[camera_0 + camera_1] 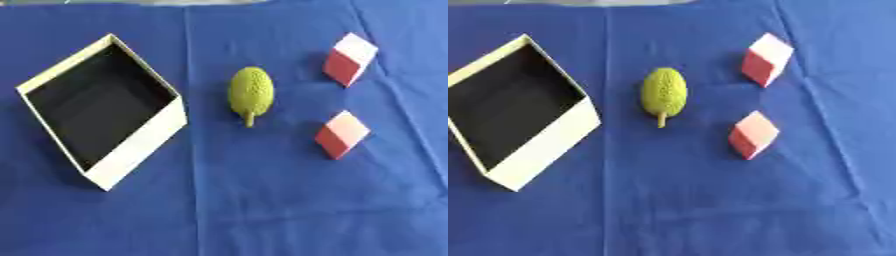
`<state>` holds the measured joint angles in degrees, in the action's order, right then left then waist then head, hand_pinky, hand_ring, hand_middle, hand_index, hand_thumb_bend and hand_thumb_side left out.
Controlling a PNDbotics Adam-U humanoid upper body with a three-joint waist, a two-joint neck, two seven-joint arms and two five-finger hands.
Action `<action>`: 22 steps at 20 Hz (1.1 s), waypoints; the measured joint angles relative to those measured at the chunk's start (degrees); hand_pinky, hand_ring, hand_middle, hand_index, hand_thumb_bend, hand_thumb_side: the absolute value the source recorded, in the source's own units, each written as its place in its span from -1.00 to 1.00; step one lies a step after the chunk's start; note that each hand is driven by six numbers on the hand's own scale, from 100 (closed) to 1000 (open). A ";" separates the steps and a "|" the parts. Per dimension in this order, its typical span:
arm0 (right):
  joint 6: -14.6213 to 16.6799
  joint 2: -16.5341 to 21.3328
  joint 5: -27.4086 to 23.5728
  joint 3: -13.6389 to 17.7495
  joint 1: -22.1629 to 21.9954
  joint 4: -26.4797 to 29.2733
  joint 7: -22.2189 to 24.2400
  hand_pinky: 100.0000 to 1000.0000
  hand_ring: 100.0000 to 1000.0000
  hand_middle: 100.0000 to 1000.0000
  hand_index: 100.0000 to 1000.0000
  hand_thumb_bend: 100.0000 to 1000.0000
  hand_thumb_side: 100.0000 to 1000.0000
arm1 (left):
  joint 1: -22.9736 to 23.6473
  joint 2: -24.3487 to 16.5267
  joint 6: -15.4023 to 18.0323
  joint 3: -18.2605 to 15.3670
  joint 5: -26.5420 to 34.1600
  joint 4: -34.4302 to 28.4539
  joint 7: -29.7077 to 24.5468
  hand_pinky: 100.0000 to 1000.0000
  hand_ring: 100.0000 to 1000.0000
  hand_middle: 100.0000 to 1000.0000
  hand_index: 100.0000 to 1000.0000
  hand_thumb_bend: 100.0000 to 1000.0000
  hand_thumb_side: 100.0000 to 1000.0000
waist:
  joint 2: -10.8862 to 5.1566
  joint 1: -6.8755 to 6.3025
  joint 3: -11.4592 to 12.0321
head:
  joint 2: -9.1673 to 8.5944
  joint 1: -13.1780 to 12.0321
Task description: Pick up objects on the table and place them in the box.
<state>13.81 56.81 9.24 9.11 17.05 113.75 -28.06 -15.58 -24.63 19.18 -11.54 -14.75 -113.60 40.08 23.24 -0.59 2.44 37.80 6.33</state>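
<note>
An open cream box (140,146) with a dark inside sits turned like a diamond at the left of the blue cloth; nothing shows inside it. A bumpy yellow-green fruit (250,92) with a short stem pointing toward me lies in the middle, just right of the box. Two red blocks with pale pink tops lie at the right: one farther back (350,59), one nearer (341,134). Neither of my hands shows in either view.
A blue cloth (262,210) with faint fold lines covers the whole table. A pale strip (131,2) runs along the far edge at the top.
</note>
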 measured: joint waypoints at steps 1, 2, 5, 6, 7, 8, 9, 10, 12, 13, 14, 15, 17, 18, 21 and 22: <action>0.10 0.28 0.40 -0.01 -0.24 0.00 0.08 0.64 0.65 0.44 0.58 -1.00 0.11 | 0.01 0.00 -0.01 0.00 -0.01 0.00 0.02 0.36 0.46 0.46 0.68 -0.90 0.30 | 0.00 0.00 -0.01 | 0.02 0.00; 0.24 0.52 0.87 -0.02 -0.51 0.00 0.20 0.64 0.66 0.45 0.59 -1.00 0.10 | 0.03 -0.01 -0.02 0.00 -0.02 0.00 0.04 0.36 0.46 0.46 0.68 -0.90 0.31 | 0.00 0.00 -0.01 | 0.08 0.00; 1.17 1.48 2.79 -0.34 -1.16 0.00 1.14 0.66 0.71 0.52 0.64 -1.00 0.00 | 0.19 -0.02 -0.03 0.00 -0.16 0.00 0.06 0.36 0.46 0.46 0.68 -0.90 0.31 | 0.00 0.01 -0.01 | 0.52 -0.01; 1.70 1.88 3.72 -0.45 -1.44 0.00 1.79 0.66 0.72 0.55 0.65 -1.00 -0.04 | 0.26 -0.02 -0.03 0.00 -0.18 0.00 0.06 0.36 0.46 0.46 0.68 -0.90 0.31 | 0.00 0.01 -0.01 | 0.55 -0.06; 2.32 2.25 4.83 -0.62 -1.59 0.00 2.73 0.66 0.74 0.58 0.67 -1.00 -0.13 | 0.29 -0.02 -0.03 0.00 -0.19 0.00 0.06 0.36 0.46 0.46 0.68 -0.90 0.31 | 0.00 0.02 -0.01 | 0.60 -0.15; 3.04 2.65 6.19 -0.73 -1.80 0.00 3.92 0.67 0.77 0.64 0.71 -0.89 -0.21 | 0.30 -0.02 -0.03 0.00 -0.21 0.00 0.06 0.36 0.46 0.46 0.68 -0.90 0.31 | 0.00 0.02 -0.01 | 0.77 -0.35; 3.85 3.02 7.79 -0.81 -2.01 0.00 5.43 0.68 0.78 0.66 0.74 -0.80 -0.27 | 0.31 -0.02 -0.03 0.00 -0.22 0.00 0.06 0.36 0.46 0.46 0.68 -0.90 0.31 | 0.00 0.03 -0.01 | 0.93 -0.64; 4.70 3.34 9.65 -0.98 -2.08 0.00 7.20 0.68 0.79 0.67 0.76 -0.74 -0.30 | 0.35 -0.02 -0.03 0.00 -0.22 0.00 0.06 0.36 0.46 0.46 0.68 -0.90 0.31 | 0.00 0.03 -0.01 | 0.99 -0.92; 6.52 3.96 13.70 -1.35 -2.52 0.00 11.23 0.70 0.82 0.71 0.80 -0.67 -0.31 | 0.36 -0.03 -0.03 0.00 -0.22 0.00 0.06 0.36 0.46 0.46 0.68 -0.90 0.31 | 0.00 0.05 -0.01 | 0.99 -1.34; 7.57 4.27 15.86 -1.62 -2.71 0.00 13.52 0.70 0.83 0.72 0.83 -0.67 -0.29 | 0.36 -0.03 -0.03 0.00 -0.22 0.00 0.05 0.36 0.46 0.46 0.68 -0.90 0.31 | 0.00 0.05 -0.01 | 0.99 -1.45; 8.74 4.62 18.09 -1.99 -3.08 0.00 15.96 0.71 0.83 0.72 0.84 -0.66 -0.29 | 0.36 -0.03 -0.03 0.00 -0.22 0.00 0.04 0.36 0.46 0.46 0.68 -0.90 0.31 | 0.00 0.06 0.00 | 0.99 -1.54; 10.00 4.99 20.12 -2.41 -3.50 0.01 18.34 0.71 0.84 0.73 0.85 -0.64 -0.31 | 0.36 -0.04 -0.02 0.00 -0.22 0.00 0.04 0.36 0.46 0.46 0.68 -0.90 0.31 | 0.00 0.07 0.01 | 0.99 -1.56; 12.99 5.86 23.68 -3.40 -4.42 0.01 22.80 0.72 0.85 0.73 0.88 -0.62 -0.35 | 0.36 -0.04 -0.02 0.00 -0.22 0.00 0.02 0.36 0.46 0.46 0.68 -0.90 0.31 | 0.00 0.11 0.04 | 0.99 -1.56; 14.68 6.28 25.18 -3.89 -4.81 0.01 24.80 0.72 0.85 0.73 0.88 -0.61 -0.36 | 0.36 -0.04 -0.02 0.01 -0.22 0.00 0.01 0.35 0.46 0.46 0.68 -0.90 0.31 | 0.00 0.15 0.04 | 0.99 -1.56; 19.74 7.02 28.34 -4.98 -5.51 0.01 29.56 0.73 0.86 0.72 0.89 -0.58 -0.42 | 0.36 -0.05 -0.02 0.01 -0.22 0.00 -0.15 0.35 0.46 0.46 0.67 -0.91 0.32 | 0.00 0.27 0.04 | 0.99 -1.52; 21.23 7.10 28.93 -5.26 -5.54 0.01 30.76 0.73 0.86 0.72 0.89 -0.48 -0.43 | 0.36 -0.05 -0.02 0.02 -0.21 0.00 -0.20 0.35 0.46 0.46 0.67 -0.91 0.32 | 0.00 0.28 0.04 | 0.99 -1.52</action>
<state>35.04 63.91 38.17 3.86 11.51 113.76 2.71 -15.21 -24.68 19.16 -11.52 -14.96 -113.60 39.88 23.24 -0.31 2.48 38.79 4.82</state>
